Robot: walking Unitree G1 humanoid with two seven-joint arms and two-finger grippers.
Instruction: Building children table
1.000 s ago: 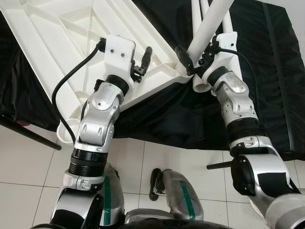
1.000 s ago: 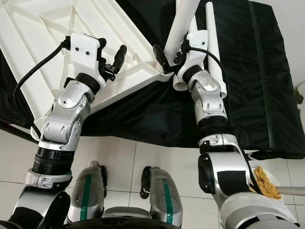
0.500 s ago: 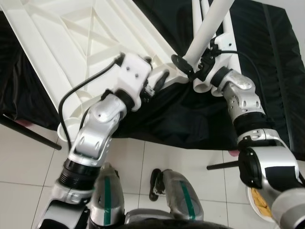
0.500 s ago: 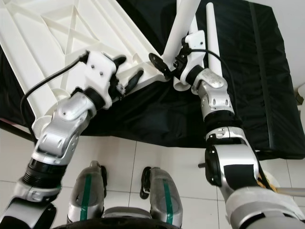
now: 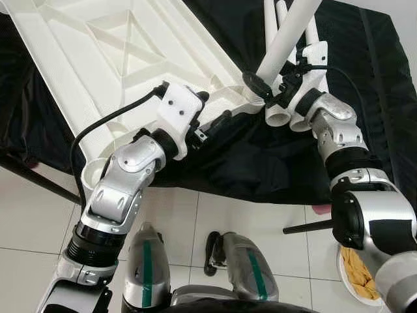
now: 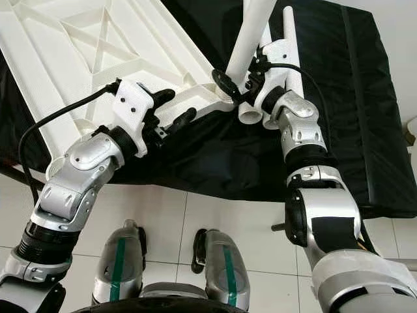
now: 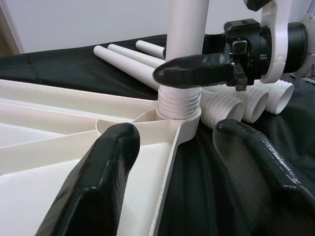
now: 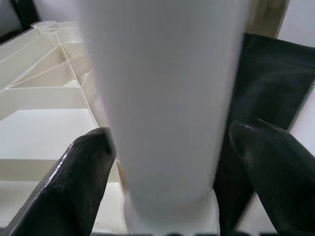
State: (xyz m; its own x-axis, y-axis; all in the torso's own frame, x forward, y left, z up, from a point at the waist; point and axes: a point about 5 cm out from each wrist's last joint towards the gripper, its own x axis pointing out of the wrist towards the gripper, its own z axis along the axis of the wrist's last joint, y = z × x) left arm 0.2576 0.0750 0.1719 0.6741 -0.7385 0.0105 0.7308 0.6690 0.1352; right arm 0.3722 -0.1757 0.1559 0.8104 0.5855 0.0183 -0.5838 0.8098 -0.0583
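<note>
1. The table top (image 5: 111,59) lies upside down on a black cloth (image 5: 365,85), its ribbed white underside facing up, and its near corner socket (image 7: 178,114) is my landmark for everything here.
2. A white leg (image 5: 290,32) stands in that socket, leaning a little away from it. The threaded end (image 7: 178,102) is still partly exposed above the socket's rim, so I judge the leg is not fully screwed home.
3. My right gripper (image 5: 270,88) has its fingers open around the leg just above the socket. One black finger (image 7: 197,70) lies across the tube right over the threads.
4. My left gripper (image 5: 212,112) sits just on the near side of the socket, fingers spread apart and straddling the top's edge without pinching it.
5. The step in hand looks like seating this leg. Next I would want to turn the leg further with the right gripper while the left closes on the edge to steady the top against twisting.
6. The top is a rigid moulded plastic slab with diagonal ribs. Another round socket (image 5: 98,173) shows at its nearest corner, toward my left arm.
7. Spare legs (image 7: 128,59) lie on the cloth just beyond the landmark socket, their open threaded ends (image 5: 279,116) pointing toward me.
</note>
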